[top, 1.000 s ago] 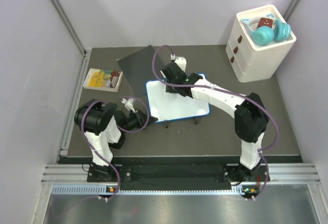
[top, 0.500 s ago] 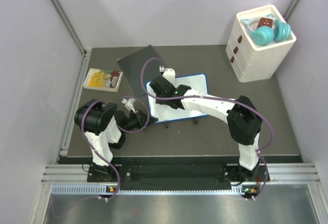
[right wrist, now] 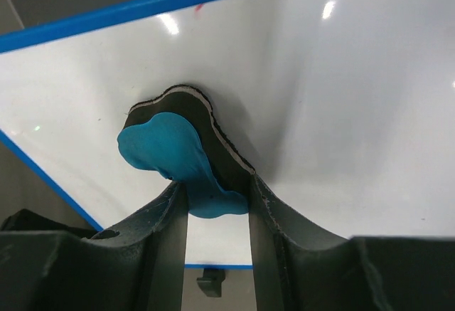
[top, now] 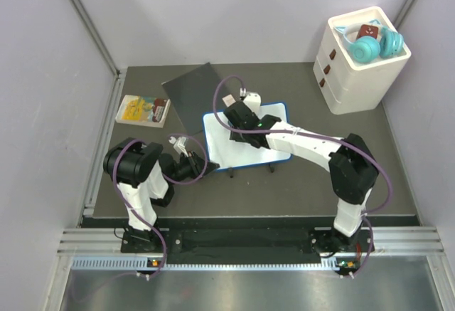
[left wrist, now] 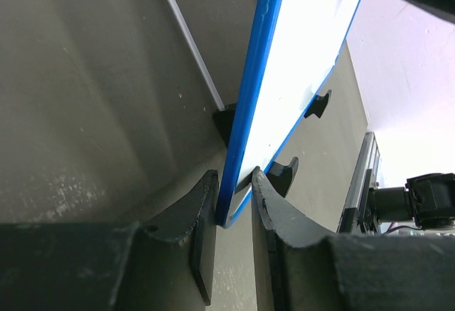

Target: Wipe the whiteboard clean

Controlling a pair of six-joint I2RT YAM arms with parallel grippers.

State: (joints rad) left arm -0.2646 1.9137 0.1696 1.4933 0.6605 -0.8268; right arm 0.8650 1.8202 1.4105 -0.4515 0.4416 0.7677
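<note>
The whiteboard lies on the dark table, roughly in the middle, its blue frame tilted a little against the table's edges. What shows of its surface is plain white.

The left gripper is at the whiteboard's near-left corner. Its jaws are narrow, closed onto the blue frame, one finger on each side of the thin edge. In the left wrist view the board runs edge-on away from the claw, and two of its small black feet stick out from the underside.

The right gripper is over the far-left part of the whiteboard. Its jaws are nearly closed and pinch an eraser with a teal-blue body and a black felt layer. The felt side is pressed against the white surface, close to the board's blue rim.

Beyond the whiteboard's far-left corner lies a dark grey sheet, whose near corner reaches the board. Left of the whiteboard, well apart from it, lies a small yellow printed packet. To the whiteboard's far right stands a white drawer unit with teal headphones lying in its open top.
</note>
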